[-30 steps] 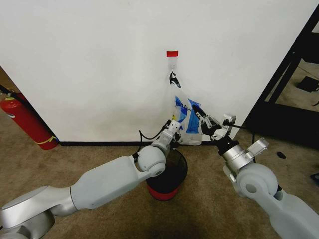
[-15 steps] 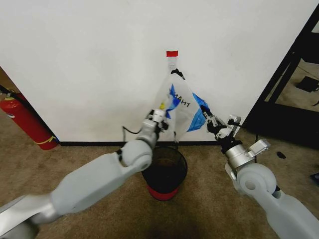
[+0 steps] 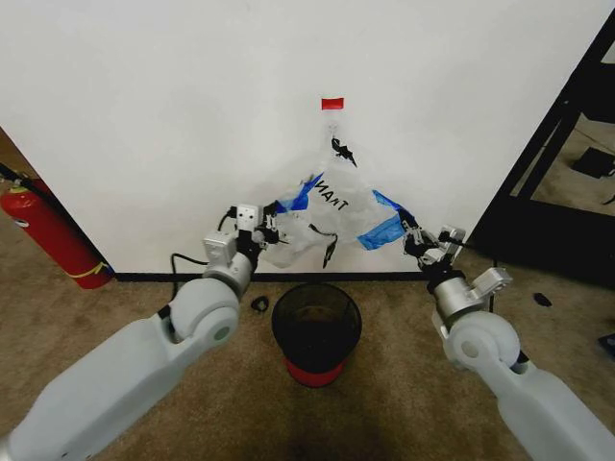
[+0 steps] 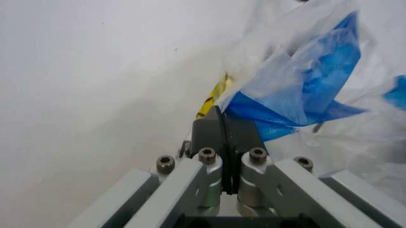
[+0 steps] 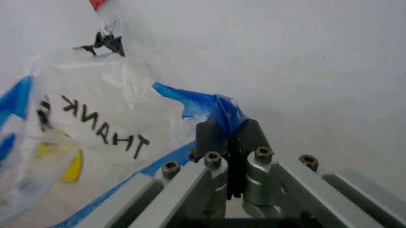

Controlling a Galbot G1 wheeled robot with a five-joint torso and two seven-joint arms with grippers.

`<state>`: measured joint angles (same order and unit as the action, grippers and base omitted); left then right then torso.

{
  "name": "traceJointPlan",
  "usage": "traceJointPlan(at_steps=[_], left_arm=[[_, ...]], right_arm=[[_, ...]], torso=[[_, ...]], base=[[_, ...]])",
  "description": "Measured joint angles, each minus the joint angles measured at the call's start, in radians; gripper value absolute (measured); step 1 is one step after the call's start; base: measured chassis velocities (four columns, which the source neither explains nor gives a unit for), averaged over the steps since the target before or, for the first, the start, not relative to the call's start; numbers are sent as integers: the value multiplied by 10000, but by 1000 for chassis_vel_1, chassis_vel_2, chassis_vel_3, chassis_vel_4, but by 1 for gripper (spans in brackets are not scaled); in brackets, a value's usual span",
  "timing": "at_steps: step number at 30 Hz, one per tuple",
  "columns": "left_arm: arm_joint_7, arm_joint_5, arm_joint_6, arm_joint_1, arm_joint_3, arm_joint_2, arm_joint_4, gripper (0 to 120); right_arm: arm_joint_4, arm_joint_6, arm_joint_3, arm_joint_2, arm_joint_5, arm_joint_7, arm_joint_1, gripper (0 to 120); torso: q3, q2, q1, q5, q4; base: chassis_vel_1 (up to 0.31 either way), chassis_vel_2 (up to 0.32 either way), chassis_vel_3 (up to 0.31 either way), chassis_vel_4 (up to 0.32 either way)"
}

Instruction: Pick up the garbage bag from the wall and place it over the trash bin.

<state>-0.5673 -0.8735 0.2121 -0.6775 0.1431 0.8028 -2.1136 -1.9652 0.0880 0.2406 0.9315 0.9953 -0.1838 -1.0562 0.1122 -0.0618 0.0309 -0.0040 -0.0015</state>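
The garbage bag (image 3: 332, 211) is thin, crinkly, see-through plastic with glossy blue print. Pinched shut on its edges, the left gripper (image 4: 227, 124) and right gripper (image 5: 228, 135) have matt black pads on brushed metal with shiny bolts. Behind them the wall (image 3: 173, 115) is smooth, matt white paint. Below the hands, the trash bin (image 3: 316, 331) is black wire mesh on rough brown carpet (image 3: 404, 384).

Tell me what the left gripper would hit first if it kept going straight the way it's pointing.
Probably the wall. The left gripper, shut on the bag, points about level toward it, with only bag plastic and wall ahead in its wrist view, though depth is hard to judge.
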Motion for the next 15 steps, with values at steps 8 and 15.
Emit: traceJointPlan(at_steps=[8,15], left_arm=[[201,19,-127,-1569,-960,-479,-909,0],[426,1344,-628,-4307,-1883,-478,-1564,0]], right_arm=[[-135,-53,75,19,-477,-13,-401,0],[-956,-2,593,-20,-1254,359,-2137,0]], torso=[[-1,0,0,1,2],[-2,-1,0,1,0]], base=[[0,0,0,0],[0,0,0,0]])
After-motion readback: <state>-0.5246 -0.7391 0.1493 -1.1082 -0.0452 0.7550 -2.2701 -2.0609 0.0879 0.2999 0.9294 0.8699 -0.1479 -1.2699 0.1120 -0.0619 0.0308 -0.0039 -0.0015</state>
